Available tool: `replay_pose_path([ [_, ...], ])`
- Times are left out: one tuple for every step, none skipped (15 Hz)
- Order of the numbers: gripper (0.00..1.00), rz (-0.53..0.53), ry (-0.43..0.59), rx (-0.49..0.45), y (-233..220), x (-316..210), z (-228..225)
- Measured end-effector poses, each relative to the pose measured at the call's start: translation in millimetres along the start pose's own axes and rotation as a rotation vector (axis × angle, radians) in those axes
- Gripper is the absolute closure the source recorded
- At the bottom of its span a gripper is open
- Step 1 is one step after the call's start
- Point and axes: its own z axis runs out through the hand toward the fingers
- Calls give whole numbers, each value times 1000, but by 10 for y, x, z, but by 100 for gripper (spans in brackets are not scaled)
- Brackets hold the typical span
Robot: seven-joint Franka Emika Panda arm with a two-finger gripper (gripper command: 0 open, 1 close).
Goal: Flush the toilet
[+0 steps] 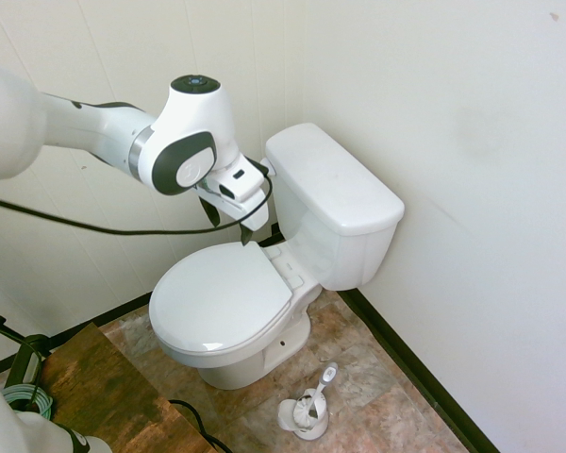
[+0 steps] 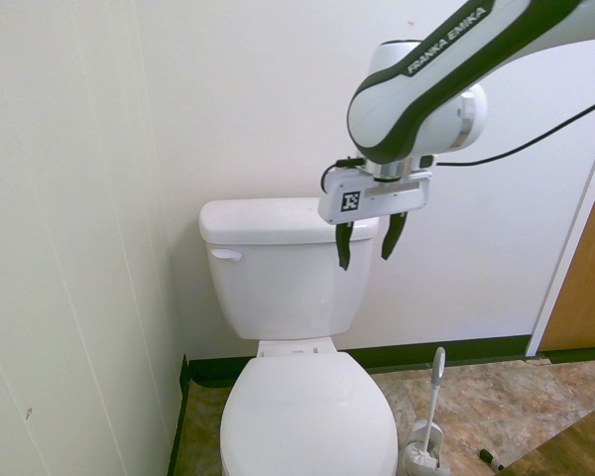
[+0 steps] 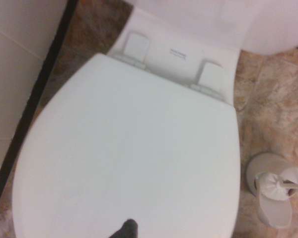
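My gripper (image 2: pixel 366 240) hangs with its fingers parted and empty, pointing down in front of the tank (image 2: pixel 290 268), above the closed seat lid (image 1: pixel 222 297). The toilet (image 1: pixel 274 274) stands in the corner, its flush lever (image 2: pixel 225 255) on the tank's front face at the wall side, well apart from my fingertips. Recommendation: I travel sideways along the tank front, keeping clear of the tank, align one finger just above the lever's free end, then press down firmly. The toilet brush (image 2: pixel 428 416) on the floor is no obstacle.
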Motion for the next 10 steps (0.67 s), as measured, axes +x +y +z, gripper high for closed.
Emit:
replay_pose_path([
  [0, -8, 3, 16, -196, 77, 59],
  [0, -14, 7, 29, -377, 160, 135],
  [0, -19, 15, 42, -542, 239, 217],
  [0, -25, 21, 54, -697, 307, 299],
  [0, -31, 30, 65, -838, 360, 362],
  [0, -37, 38, 77, -977, 403, 404],
  [0, -43, 42, 86, -1094, 433, 427],
  [0, -52, 54, 82, -1174, 452, 448],
  [0, -54, 78, 65, -1206, 485, 477],
  [100, -56, 79, 64, -1215, 479, 473],
])
